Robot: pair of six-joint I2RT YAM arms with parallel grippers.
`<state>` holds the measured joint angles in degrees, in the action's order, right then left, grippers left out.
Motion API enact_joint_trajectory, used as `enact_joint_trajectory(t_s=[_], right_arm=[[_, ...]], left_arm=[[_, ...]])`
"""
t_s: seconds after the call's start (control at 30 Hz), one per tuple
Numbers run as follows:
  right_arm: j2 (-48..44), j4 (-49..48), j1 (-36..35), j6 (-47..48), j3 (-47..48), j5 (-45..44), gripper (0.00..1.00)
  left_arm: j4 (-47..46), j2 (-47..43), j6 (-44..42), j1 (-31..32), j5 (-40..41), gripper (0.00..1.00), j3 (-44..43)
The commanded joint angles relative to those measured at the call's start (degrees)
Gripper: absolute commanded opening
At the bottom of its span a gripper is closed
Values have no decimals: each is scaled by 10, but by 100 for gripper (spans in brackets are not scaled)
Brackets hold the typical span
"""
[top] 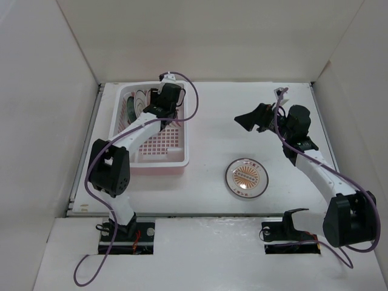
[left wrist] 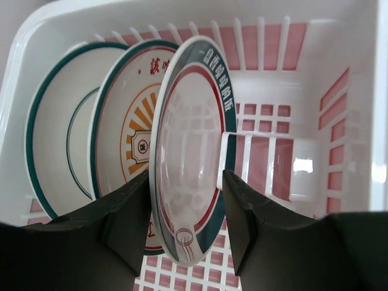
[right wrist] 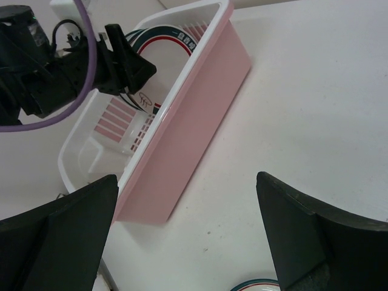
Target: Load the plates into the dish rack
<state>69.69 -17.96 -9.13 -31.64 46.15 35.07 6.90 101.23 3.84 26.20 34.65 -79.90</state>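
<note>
Releasing a glossy round plate (left wrist: pixel 189 163) upright between black left fingers (left wrist: pixel 130 221), latticed plastic rack (left wrist: pixel 339 79), right fingers (right wrist: pixel 303 233) spread.

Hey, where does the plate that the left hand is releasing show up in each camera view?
Top external: the red-ringed plate stands on edge at the far end of the dish rack, mostly hidden under the left hand.
Left wrist: centre, upright between the fingers, nearest of three standing plates.
Right wrist: upper left, partly behind the left hand, inside the rack.
Shared landmark: the pink dish rack.
</note>
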Motion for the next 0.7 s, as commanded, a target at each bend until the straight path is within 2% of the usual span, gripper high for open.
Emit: enact_joint_trajectory(t_s=[0.0, 0.1, 0.3, 0.47, 0.53, 0.6, 0.67], right_arm=[[4, -13, -6, 11, 28, 9, 100], [4, -13, -6, 11, 28, 9, 100], [4, -13, -6, 11, 28, 3, 100], [10, 6, -6, 17, 33, -6, 100], [3, 33, -6, 24, 33, -35, 100], [-5, 51, -6, 24, 33, -72, 100], [-28, 77, -6, 18, 18, -97, 100]], left_arm=[[-3, -46, 12, 0, -22, 45, -41], [4, -58, 18, 0, -27, 45, -47], [10, -82, 18, 10, -27, 56, -47], [10, -94, 18, 17, -22, 57, -52], [15, -108, 18, 25, -27, 62, -52], [15, -117, 18, 40, -35, 80, -52], [23, -131, 18, 52, -52, 90, -59]])
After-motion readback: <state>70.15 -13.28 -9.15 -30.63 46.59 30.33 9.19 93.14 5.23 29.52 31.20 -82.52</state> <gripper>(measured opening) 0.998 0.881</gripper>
